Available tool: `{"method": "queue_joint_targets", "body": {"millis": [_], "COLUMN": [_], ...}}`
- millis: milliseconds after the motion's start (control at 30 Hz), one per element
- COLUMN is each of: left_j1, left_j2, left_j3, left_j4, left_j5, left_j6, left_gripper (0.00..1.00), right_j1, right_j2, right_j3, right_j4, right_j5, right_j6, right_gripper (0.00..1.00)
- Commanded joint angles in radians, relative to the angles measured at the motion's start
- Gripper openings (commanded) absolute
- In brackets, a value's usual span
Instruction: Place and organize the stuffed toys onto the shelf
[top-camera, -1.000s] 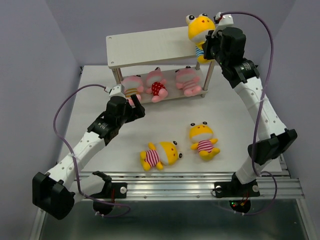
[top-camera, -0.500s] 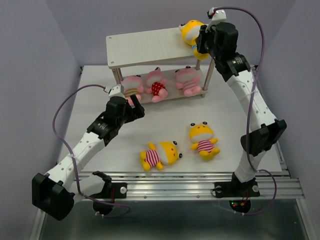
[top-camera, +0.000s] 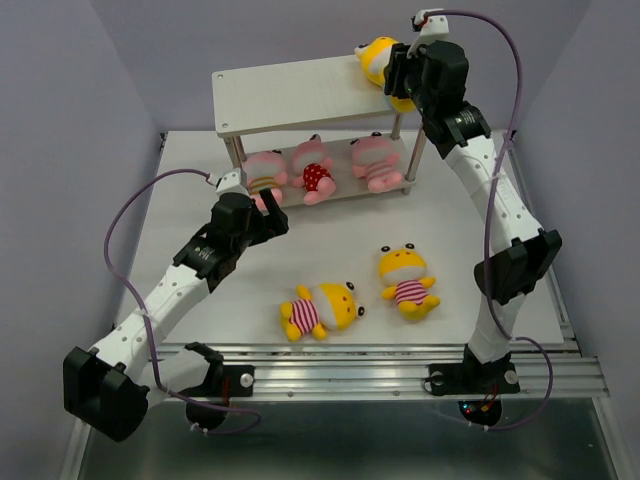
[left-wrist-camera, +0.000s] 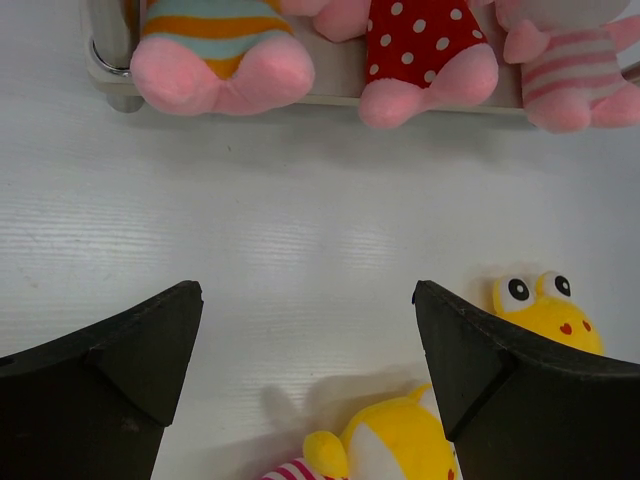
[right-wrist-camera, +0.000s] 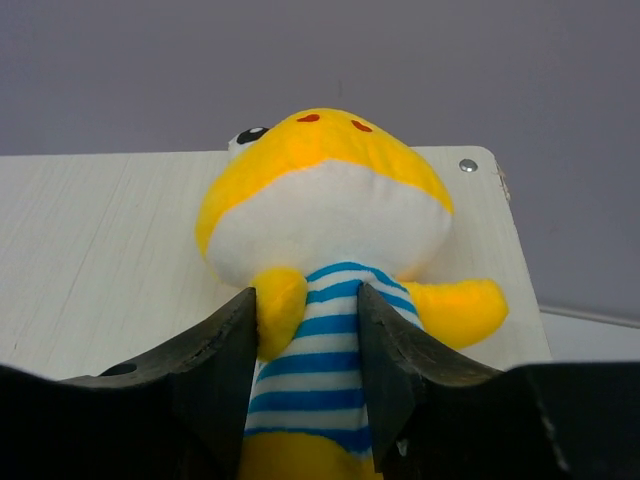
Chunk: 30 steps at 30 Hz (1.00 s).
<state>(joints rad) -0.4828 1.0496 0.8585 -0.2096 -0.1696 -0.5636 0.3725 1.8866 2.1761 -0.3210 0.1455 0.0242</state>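
Observation:
The wooden shelf (top-camera: 290, 95) stands at the back of the table. Three pink toys sit on its lower board: striped (top-camera: 264, 172), red polka-dot (top-camera: 314, 176), pink-striped (top-camera: 374, 160). My right gripper (top-camera: 395, 78) is opening around a yellow toy with blue stripes (right-wrist-camera: 325, 240), letting it go on the top board's right end (right-wrist-camera: 90, 250). Two yellow toys with red stripes lie on the table (top-camera: 320, 310) (top-camera: 405, 280). My left gripper (left-wrist-camera: 305, 340) is open and empty, above the table in front of the lower board (top-camera: 270, 215).
The white table (top-camera: 450, 230) has purple walls behind and at both sides. The metal rail (top-camera: 380, 365) with the arm bases runs along the near edge. The shelf legs (top-camera: 410, 165) stand at the corners of the lower board.
My right gripper has carried the yellow blue-striped toy left and back, over the top board's right end. The left arm has barely moved.

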Motion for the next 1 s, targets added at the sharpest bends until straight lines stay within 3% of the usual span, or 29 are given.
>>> {"method": "queue_joint_targets", "body": {"millis": [0,167,433,467,700,967], "left_j1": [-0.005,-0.005,-0.005,-0.005,-0.007,-0.005], "left_j2": [-0.026,-0.033,-0.048,-0.049,-0.042,-0.060], "left_j3": [-0.010,-0.015,-0.019,-0.021,-0.021,-0.029], "left_j4": [0.021,0.021,0.035,0.035,0.045,0.044], "left_j5": [-0.024,-0.022,-0.001,-0.002,0.004,0.007], "left_j6": [-0.002,-0.004,-0.002,-0.002,-0.002,-0.005], "left_gripper": [0.99,0.99,0.99,0.99,0.99,0.99], "right_j1": [-0.006,-0.006,-0.006,-0.006,-0.006,-0.006], "right_j2": [0.042,0.032,-0.070,-0.087,-0.182,-0.309], "right_j3": [0.037,0.054,-0.002,-0.002,-0.064,-0.153], "right_j4": [0.042,0.054,0.146,0.149,0.203,0.203], "right_j5": [-0.004,-0.006,0.003,-0.009,-0.092,-0.190], "right_j6": [0.026,0.046,0.069,0.065,0.072,0.097], "right_gripper": [0.51,0.55,0.71,0.81,0.98,1.00]}}
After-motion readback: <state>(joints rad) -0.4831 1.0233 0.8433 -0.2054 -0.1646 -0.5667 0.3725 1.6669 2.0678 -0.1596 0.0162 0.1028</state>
